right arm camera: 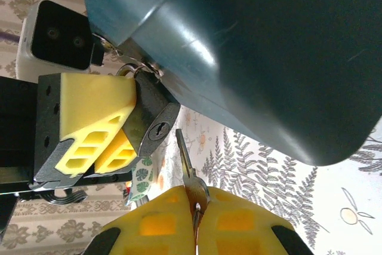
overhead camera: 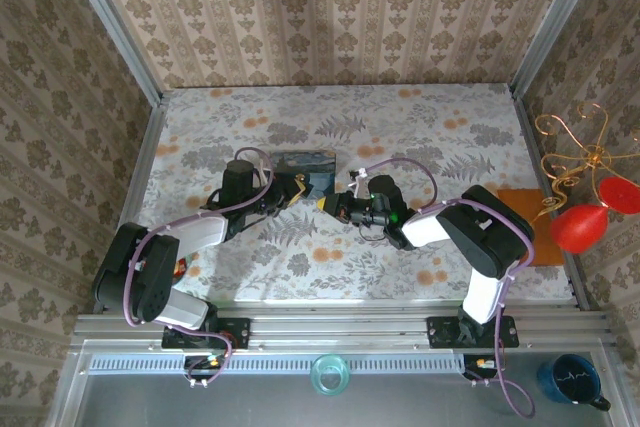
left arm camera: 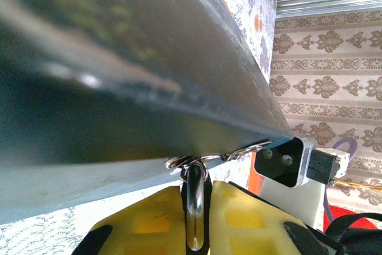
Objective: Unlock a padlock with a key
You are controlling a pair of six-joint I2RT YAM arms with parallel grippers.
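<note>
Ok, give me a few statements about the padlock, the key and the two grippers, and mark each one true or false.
1. The left gripper is shut on the padlock. True.
2. The key is pushed fully into the keyhole. False: its blade is outside the lock, with the tip just beside the keyhole.
3. The right gripper pinches the key by its head, blade pointing toward the padlock. True.
4. The padlock lies loose on the table, apart from the blue box. False: its shackle passes through the metal rings on the box's edge, so it hangs there.
</note>
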